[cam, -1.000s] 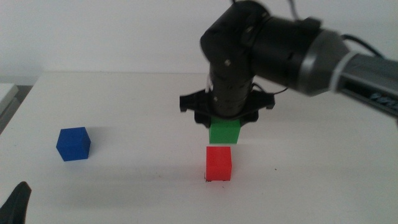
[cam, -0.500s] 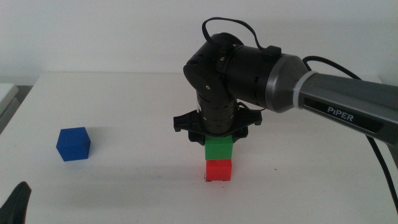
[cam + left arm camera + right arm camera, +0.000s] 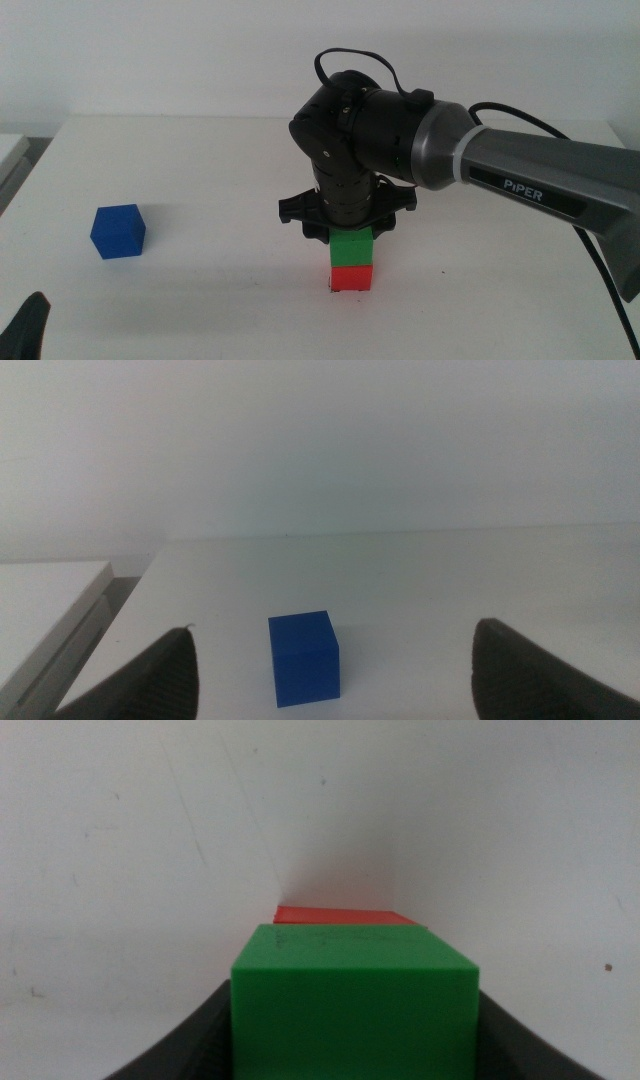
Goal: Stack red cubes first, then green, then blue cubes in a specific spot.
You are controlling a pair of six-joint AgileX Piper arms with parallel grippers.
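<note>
White matte tabletop [image 3: 200, 290]: right gripper [image 3: 345, 222] clamps matte green cube [image 3: 353, 248] atop red cube [image 3: 352, 279].

Glossy black rounded wrist housing [image 3: 350, 120] joined to a grey metallic forearm sleeve [image 3: 540, 180] lettered "PIPER" in white. Thin black cable [image 3: 352, 56] looped above the joint, another trailing behind. Dark, matte, curved jaws.
</note>
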